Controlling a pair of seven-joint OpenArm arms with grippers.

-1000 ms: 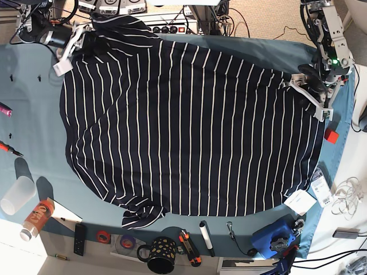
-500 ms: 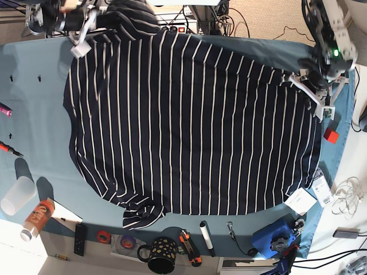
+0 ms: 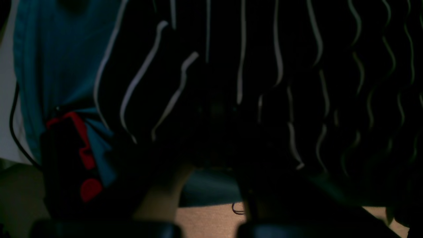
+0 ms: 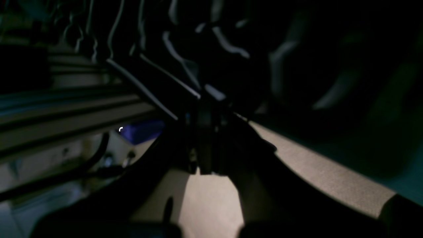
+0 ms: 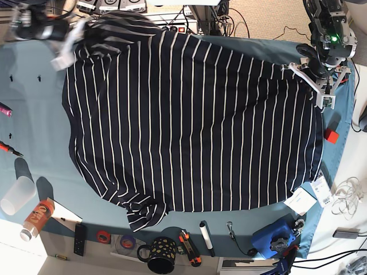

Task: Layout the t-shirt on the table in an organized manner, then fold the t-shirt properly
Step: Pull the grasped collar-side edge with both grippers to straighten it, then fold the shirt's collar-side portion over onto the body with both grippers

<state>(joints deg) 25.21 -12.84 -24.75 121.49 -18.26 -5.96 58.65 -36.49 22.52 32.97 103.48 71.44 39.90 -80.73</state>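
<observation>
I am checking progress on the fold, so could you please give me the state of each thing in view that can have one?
T-shirt: spread flat and unfolded, one sleeve bunched at the near edge.
Table: covered by teal cloth, mostly under the shirt.
Left end effector: shut on the shirt's far edge.
Right end effector: shut on the shirt's far corner, blurred.
Mug: upright.
Clear cup: upright.

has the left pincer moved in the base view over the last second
Yes. The left pincer, shut on the t-shirt, has gone up the image toward the table's far edge, widening its gap from the red block.
</observation>
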